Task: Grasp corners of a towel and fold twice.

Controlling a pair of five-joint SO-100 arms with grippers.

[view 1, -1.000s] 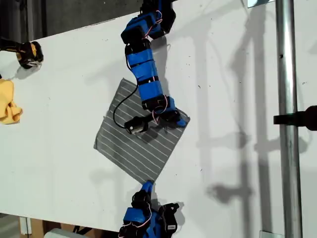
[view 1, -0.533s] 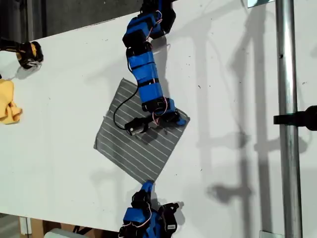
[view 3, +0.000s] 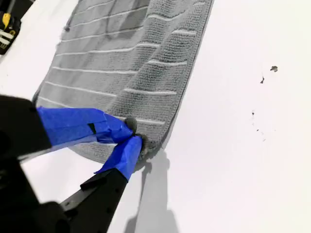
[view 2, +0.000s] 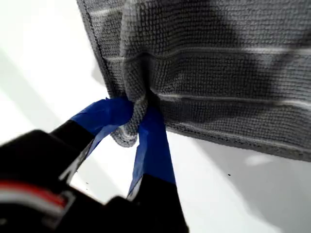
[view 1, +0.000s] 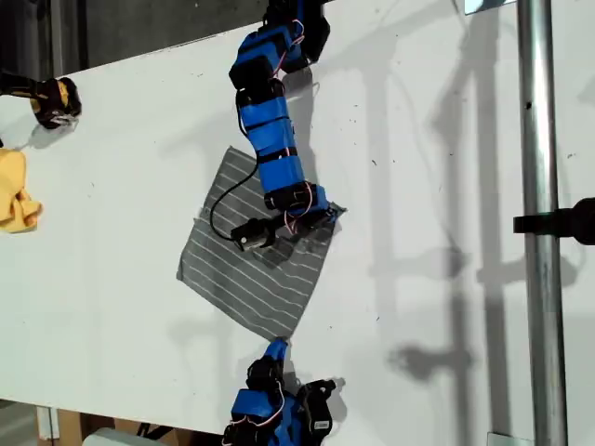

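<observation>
On the white table (view 1: 112, 279), the towel (view 1: 251, 269) lies flat. Our first gripper (view 2: 131, 124) and second gripper (view 3: 131, 138) each pinch a corner, probably neighbouring ones, with the cloth stretching away between them.

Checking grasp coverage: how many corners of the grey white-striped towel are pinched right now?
2. My first gripper pinches one corner; my second gripper another. On the grey white-striped towel, remaining corners lie free.

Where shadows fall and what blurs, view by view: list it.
Exterior view: white table bright, soft arm shadows toward that view's right. First wrist view: shadow bands across the towel; the body of my first gripper blurs near the lens. Second wrist view: my second gripper throws a shadow on the table.
</observation>
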